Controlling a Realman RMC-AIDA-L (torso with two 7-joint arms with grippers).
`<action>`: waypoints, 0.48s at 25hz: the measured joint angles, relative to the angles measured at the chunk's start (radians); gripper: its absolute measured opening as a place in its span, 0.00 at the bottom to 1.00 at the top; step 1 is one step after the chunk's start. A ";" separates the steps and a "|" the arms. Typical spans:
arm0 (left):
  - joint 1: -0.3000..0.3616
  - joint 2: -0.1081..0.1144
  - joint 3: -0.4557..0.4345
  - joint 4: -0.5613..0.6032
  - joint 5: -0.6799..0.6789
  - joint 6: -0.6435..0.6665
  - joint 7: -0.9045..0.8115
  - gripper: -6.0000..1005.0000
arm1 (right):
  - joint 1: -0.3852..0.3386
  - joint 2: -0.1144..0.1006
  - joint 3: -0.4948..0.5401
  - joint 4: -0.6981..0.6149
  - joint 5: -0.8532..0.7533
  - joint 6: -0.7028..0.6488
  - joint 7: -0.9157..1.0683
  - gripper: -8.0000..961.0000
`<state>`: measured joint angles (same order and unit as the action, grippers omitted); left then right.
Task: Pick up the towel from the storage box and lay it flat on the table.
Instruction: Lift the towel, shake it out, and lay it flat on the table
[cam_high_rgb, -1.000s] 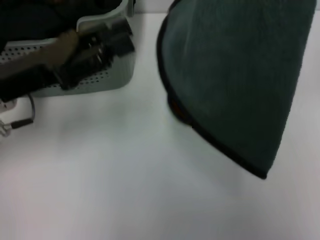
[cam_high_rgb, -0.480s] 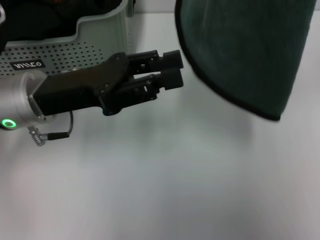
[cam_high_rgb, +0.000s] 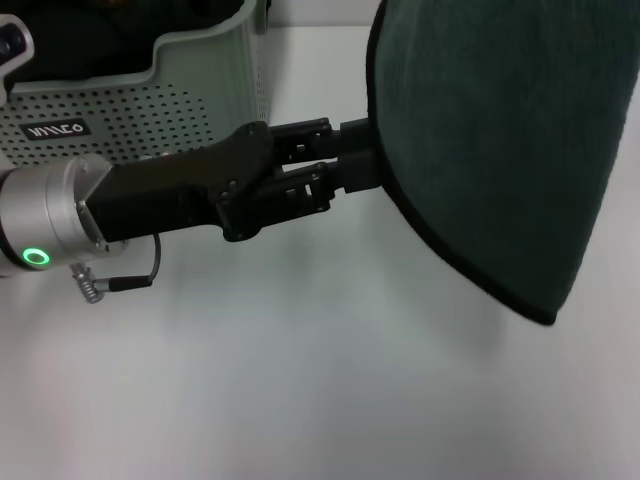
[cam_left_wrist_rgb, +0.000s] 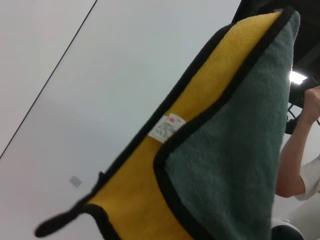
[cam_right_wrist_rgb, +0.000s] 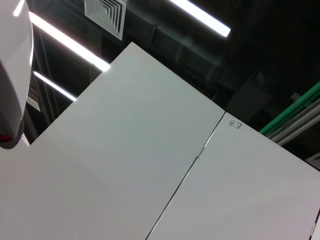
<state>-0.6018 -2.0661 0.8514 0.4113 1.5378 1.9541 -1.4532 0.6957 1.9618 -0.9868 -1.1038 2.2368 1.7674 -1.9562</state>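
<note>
The dark teal towel (cam_high_rgb: 490, 140) hangs in the air at the right of the head view, above the white table (cam_high_rgb: 300, 380). Its black-edged lower corner points down to the right. What holds it from above is out of view. My left gripper (cam_high_rgb: 366, 160) reaches across from the left, and its tip meets the towel's left edge and is hidden there. The left wrist view shows the towel (cam_left_wrist_rgb: 235, 145) close up, with a yellow reverse side, black edging and a small white tag. The pale green storage box (cam_high_rgb: 150, 90) stands at the back left. My right gripper is not seen.
Black fabric (cam_high_rgb: 90, 35) lies inside the storage box. A black label (cam_high_rgb: 55, 129) is on its front wall. My left arm's silver wrist with a green light (cam_high_rgb: 40, 255) and a loose cable hangs over the table's left side. The right wrist view shows only ceiling and wall panels.
My left arm has swung from over the storage box rightward across the table to the towel's left edge. The hanging towel has shifted to the right.
</note>
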 joint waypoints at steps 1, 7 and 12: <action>0.000 -0.001 0.000 -0.003 0.000 0.001 0.000 0.44 | 0.000 0.000 -0.002 0.000 0.000 0.000 -0.001 0.02; -0.026 -0.016 0.000 -0.009 -0.002 0.023 -0.006 0.44 | -0.001 0.009 -0.008 0.021 -0.008 -0.001 -0.017 0.02; -0.069 -0.027 0.011 -0.034 -0.011 0.036 -0.021 0.44 | 0.006 0.011 -0.010 0.068 -0.016 -0.003 -0.029 0.02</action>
<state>-0.6703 -2.0933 0.8619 0.3775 1.5272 1.9903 -1.4745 0.7012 1.9724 -0.9972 -1.0360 2.2211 1.7641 -1.9852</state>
